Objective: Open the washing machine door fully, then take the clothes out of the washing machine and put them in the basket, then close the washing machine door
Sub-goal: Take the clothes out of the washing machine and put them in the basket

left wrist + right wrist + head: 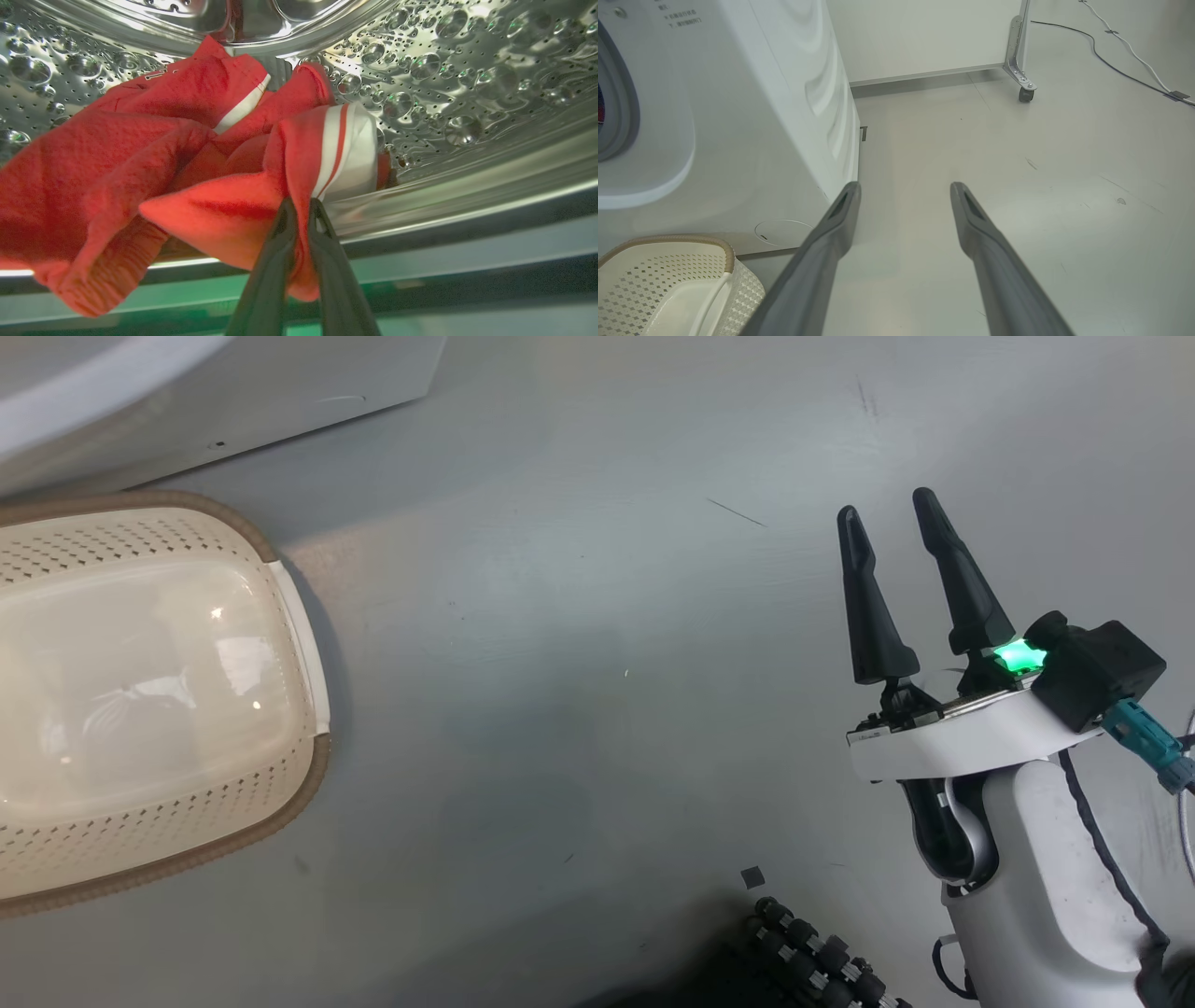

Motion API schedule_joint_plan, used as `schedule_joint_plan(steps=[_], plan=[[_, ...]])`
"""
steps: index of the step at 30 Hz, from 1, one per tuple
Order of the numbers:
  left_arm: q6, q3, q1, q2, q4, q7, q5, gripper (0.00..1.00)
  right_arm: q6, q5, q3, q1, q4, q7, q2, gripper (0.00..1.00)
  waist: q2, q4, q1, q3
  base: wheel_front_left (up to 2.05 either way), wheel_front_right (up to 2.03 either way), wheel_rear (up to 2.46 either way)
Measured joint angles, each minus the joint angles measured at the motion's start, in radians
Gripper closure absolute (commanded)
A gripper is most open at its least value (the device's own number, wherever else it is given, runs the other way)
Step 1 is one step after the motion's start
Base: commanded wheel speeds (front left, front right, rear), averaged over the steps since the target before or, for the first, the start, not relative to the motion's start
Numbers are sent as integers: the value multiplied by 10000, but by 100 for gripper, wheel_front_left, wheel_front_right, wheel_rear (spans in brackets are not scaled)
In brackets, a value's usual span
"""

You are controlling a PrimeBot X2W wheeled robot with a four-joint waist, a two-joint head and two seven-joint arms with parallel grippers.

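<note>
Inside the washing machine (761, 116), against its perforated steel drum (467, 70), the left gripper (301, 205) had its two dark fingers pinched together on a fold of the red clothes (140, 154), just below a white-striped cuff. The bundle lay bunched on the drum wall near the rim. The right gripper (887, 509) hung over the bare floor (607, 663), fingers spread, nothing between them. The cream basket (187, 504) stood on the floor just beside the machine's front, with no garment in it. The step in hand looked to be the take-out, with the grip made and the lift not yet done. The next move would call for drawing the fabric back over the drum's lip without snagging, then carrying it above the basket before letting go.
</note>
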Motion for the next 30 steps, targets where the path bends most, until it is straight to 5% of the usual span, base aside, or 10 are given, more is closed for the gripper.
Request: schedule_joint_plan(steps=[15, 30], plan=[[-349, -111, 200, -640, -236, -2054, -29, 100, 77, -667, -188, -87, 169, 0, -8, 0, 0, 604, 0, -234, 0, 0, 0], [-554, -347, 2102, -1705, -1256, -4911, 2, 100, 81, -1208, -272, 33, 506, 0, -19, 0, 0, 1379, -1, -997, 0, 0, 0]])
